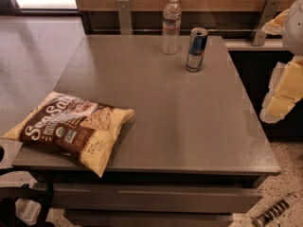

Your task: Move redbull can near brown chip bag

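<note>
A grey desk [189, 126] seen from above and in front. The redbull can [196, 49] stands upright near the far edge, right of centre, with nothing touching it. Just beside it, to the left and slightly behind, stands 1 clear water bottle [171, 25], also upright; the 2 are close but apart. The brown chip bag [71, 126] lies flat at the near left corner, well apart from the can, its pale yellow corners hanging over the desk's edges. The white and yellow gripper [282, 91] hangs off the right side of the desk, partly cut off by the picture's edge. Its jaws are spread wide.

Likely risks: the can is tall and slim, so a high or off-centre touch could tip it and set it rolling. A reach from the right could push the can into the bottle and topple that too. Setting the can down against the overhanging bag could nudge the bag off. Nothing stands between can and bag.
</note>
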Tool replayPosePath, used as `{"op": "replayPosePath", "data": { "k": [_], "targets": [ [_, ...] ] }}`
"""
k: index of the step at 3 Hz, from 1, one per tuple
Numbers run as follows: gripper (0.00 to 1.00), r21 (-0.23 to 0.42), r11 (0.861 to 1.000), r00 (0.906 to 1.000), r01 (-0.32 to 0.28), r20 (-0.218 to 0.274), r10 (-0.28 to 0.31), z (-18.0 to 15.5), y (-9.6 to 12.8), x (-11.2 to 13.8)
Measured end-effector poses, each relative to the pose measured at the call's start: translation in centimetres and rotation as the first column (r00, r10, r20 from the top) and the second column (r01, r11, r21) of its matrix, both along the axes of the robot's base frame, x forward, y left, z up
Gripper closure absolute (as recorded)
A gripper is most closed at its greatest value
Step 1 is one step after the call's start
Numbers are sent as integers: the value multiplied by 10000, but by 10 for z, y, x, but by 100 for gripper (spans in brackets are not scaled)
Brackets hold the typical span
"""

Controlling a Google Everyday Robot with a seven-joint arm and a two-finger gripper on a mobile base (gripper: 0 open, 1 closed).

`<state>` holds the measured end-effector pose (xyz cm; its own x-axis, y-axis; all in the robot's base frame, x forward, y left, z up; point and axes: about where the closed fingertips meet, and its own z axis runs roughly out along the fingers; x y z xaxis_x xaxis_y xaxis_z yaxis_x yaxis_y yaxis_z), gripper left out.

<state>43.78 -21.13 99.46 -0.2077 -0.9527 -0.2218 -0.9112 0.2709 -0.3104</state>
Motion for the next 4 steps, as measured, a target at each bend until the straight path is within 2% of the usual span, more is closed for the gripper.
{"op": "replayPosePath", "data": {
  "k": [1,2,3,4],
  "targets": [
    [0,0,10000,10000,0,2,0,0,0,0],
    [0,306,9993,9992,210,343,-220,6,-5,21],
    [0,1311,9898,9932,554,947,-681,11,-17,58],
    [0,2896,9546,9808,699,1549,-1188,3,-31,93]
  ]
}}
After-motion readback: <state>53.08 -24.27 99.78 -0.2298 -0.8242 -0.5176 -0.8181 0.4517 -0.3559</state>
